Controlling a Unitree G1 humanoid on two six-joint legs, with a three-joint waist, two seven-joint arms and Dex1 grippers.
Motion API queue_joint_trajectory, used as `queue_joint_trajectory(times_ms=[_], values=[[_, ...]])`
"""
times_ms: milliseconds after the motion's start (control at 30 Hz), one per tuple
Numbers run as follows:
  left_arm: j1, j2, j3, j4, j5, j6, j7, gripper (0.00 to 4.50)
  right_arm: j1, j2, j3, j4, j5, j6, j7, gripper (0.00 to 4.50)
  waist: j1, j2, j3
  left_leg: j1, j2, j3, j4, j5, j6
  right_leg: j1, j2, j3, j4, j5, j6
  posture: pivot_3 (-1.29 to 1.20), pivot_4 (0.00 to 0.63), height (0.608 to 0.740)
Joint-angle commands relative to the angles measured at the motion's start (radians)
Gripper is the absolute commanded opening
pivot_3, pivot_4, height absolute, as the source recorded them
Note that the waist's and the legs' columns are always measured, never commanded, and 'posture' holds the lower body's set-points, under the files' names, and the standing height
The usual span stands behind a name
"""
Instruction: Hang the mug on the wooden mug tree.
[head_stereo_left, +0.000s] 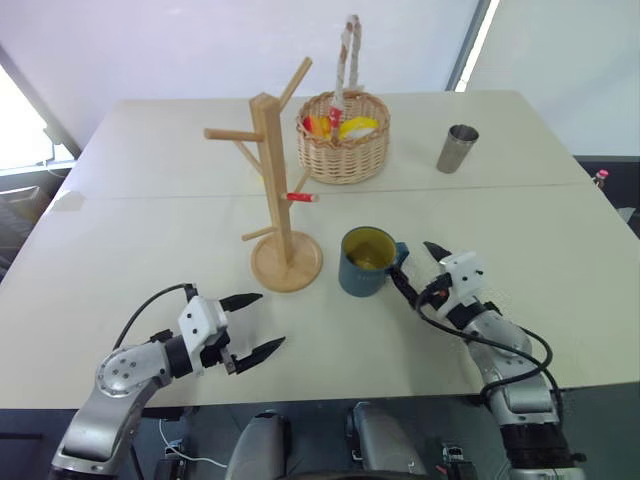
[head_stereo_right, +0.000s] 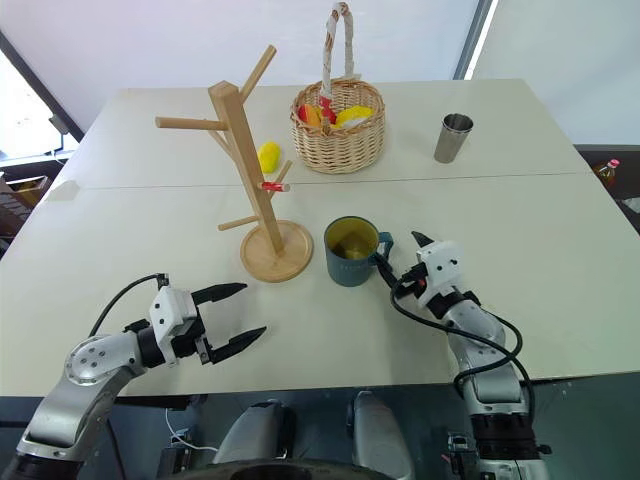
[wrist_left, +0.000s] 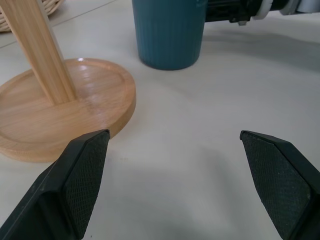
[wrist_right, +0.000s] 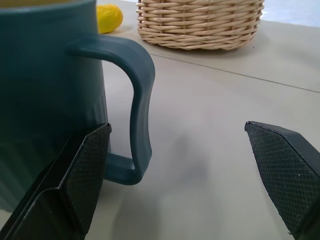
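Just right of the mug (head_stereo_left: 366, 262), the right gripper (head_stereo_left: 419, 268) has its two black fingers (wrist_right: 86, 170) spread wide and grasps nothing; in its wrist view the handle (wrist_right: 136, 107) stands just inside the gap beside one pad, with the other pad well clear over bare table (head_stereo_left: 150, 220). The step in hand looks like the grasp of the handle, and to do it well the gripper should probably go a little farther so the loop sits squarely between the pads, then close on the handle's upright part rather than its lower curl, keeping the mug upright so that it does not slide left into the tree (head_stereo_left: 278, 190). A firm hold matters, since the loop must later be threaded over a peg. The mug stands near the middle of the table, just right of the tree's round base and apart from it. The left gripper (head_stereo_left: 254, 325) hovers near the table's near edge, left of the base, its fingers also spread and empty. Counted: one mug, one tree whose pegs include one red-tipped, one basket (head_stereo_left: 343, 135) at the far side, one steel tumbler (head_stereo_left: 457, 148) at the far right, one yellow fruit (head_stereo_right: 268, 157) behind the tree, and two grippers.
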Motion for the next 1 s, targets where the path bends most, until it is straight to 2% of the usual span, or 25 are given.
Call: queue_joint_trajectory(times_ms=[33,67,167,400,600,733,1000], values=[[0.0,0.008,0.006,-0.06,-0.02,0.006,0.003,4.5,-0.026,0.015,0.0,0.002,0.003,-0.034,0.001,4.45,0.0,0.0,0.0,0.0,0.0,0.0,0.0,0.0,0.0,0.0,0.0,0.0,0.0,0.0,0.0,0.0,0.15,0.74],[-0.003,0.009,0.007,-0.065,-0.021,0.011,0.005,4.5,-0.032,0.019,0.003,0.009,0.004,-0.038,0.004,4.45,0.0,0.0,0.0,0.0,0.0,0.0,0.0,0.0,0.0,0.0,0.0,0.0,0.0,0.0,0.0,0.0,0.15,0.74],[-0.007,0.011,0.007,-0.072,-0.022,0.019,0.011,4.5,-0.041,0.026,0.009,0.019,0.009,-0.046,0.017,3.66,0.0,0.0,0.0,0.0,0.0,0.0,0.0,0.0,0.0,0.0,0.0,0.0,0.0,0.0,0.0,0.0,0.15,0.74],[-0.006,0.015,0.014,-0.077,-0.026,0.032,0.02,4.5,-0.028,0.034,0.014,-0.013,0.047,-0.031,0.06,0.02,0.0,0.0,0.0,0.0,0.0,0.0,0.0,0.0,0.0,0.0,0.0,0.0,0.0,0.0,0.0,0.0,0.15,0.74],[-0.013,0.021,0.019,-0.075,-0.03,0.04,0.02,4.5,-0.001,-0.006,0.016,-0.111,0.016,-0.005,0.058,0.02,0.0,0.0,0.0,0.0,0.0,0.0,0.0,0.0,0.0,0.0,0.0,0.0,0.0,0.0,0.0,0.0,0.15,0.74],[-0.038,0.028,0.024,-0.061,-0.034,0.043,0.013,4.5,0.012,-0.164,0.074,-0.274,-0.131,-0.02,0.12,0.02,0.002,0.001,0.001,0.0,0.0,0.0,0.0,0.0,0.0,0.0,0.0,0.0,0.0,0.0,0.0,0.0,0.15,0.74],[-0.118,0.019,0.002,-0.027,-0.042,0.053,0.002,4.5,-0.142,-0.329,0.071,-0.59,-0.056,0.256,0.206,0.02,0.0,0.001,0.001,0.0,0.0,-0.001,0.0,0.0,0.0,0.0,0.001,-0.001,0.0,0.0,0.0,0.0,0.15,0.74]])
